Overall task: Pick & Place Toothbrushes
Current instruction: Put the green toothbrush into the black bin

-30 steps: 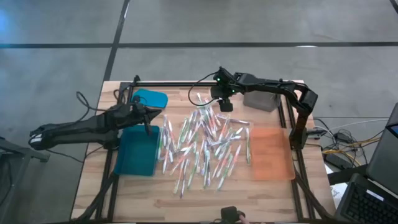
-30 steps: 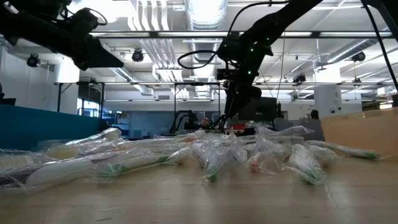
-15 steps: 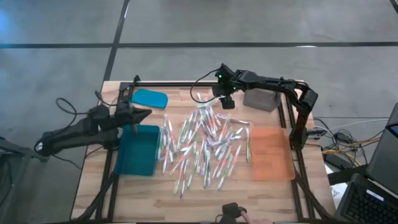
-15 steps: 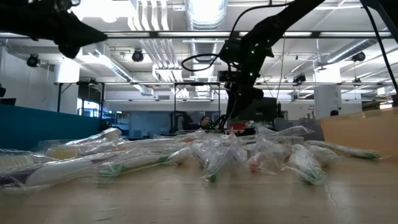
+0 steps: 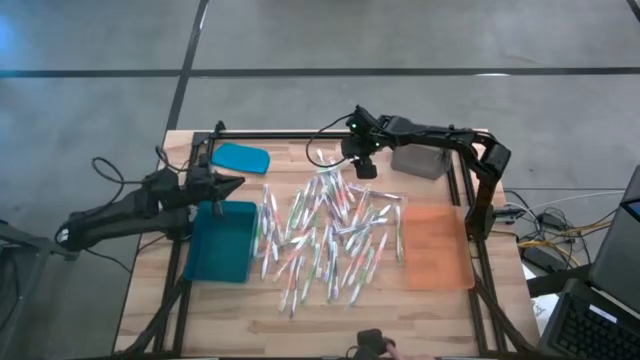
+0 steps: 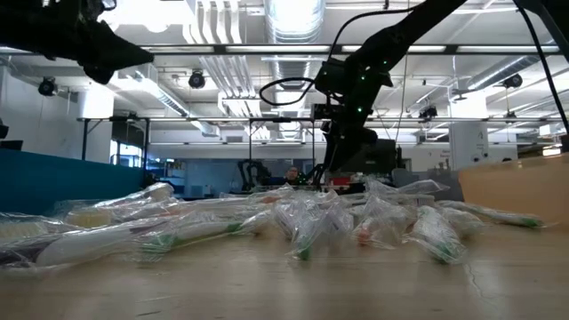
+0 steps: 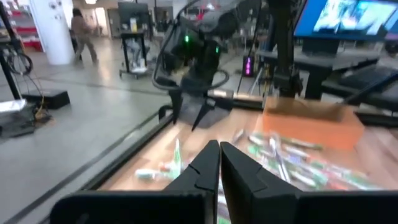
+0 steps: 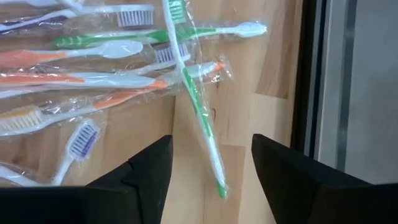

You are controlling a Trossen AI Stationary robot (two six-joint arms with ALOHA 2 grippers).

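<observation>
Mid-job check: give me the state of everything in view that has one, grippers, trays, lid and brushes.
Left gripper: shut, empty, above the teal tray's far edge.
Right gripper: open, empty, above the pile's far end.
Deep teal plastic tray: open.
Flat orange tray: bare.
Teal oval lid: lying off.
Plastic-wrapped toothbrushes: piled loose mid-table.

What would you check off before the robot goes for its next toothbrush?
1. Right gripper open: ok, the fingers stand wide apart.
2. A toothbrush under it: ok, a green toothbrush lies on bare wood between the fingers.
3. That toothbrush free of the others: not ok, its head end crosses the wrapped toothbrushes in the pile.
4. Left gripper out of the way: ok, it hangs shut above the far edge of the blue tray, away from the pile.
5. Room in the trays: ok, the blue tray and the orange tray look empty from above.
</observation>
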